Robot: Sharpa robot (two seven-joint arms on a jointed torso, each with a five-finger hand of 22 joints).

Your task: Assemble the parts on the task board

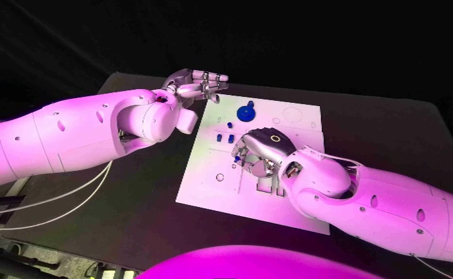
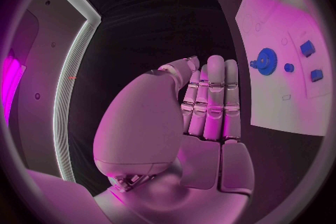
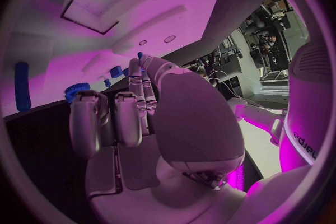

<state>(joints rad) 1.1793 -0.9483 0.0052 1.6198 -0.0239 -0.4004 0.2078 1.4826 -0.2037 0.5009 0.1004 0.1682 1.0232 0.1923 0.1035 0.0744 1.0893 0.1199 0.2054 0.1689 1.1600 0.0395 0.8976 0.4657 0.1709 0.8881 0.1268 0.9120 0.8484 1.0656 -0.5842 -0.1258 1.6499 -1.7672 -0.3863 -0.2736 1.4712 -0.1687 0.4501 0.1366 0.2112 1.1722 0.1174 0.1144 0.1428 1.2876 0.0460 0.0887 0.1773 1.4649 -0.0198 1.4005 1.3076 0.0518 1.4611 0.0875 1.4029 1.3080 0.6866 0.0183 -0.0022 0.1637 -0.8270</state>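
The white task board lies in the middle of the table. A blue gear stands near its far edge, with small blue parts closer in. My right hand hovers low over the board's middle. In the right wrist view its thumb and one finger meet on a small blue part, and its other fingers are curled. My left hand hangs beyond the board's far left corner, fingers straight and holding nothing. The left wrist view shows the gear and blue parts beside that hand.
The board has several recesses and holes, among them a round hole near its left edge and cut-outs by my right wrist. White cables trail under my left arm. Black table surrounds the board.
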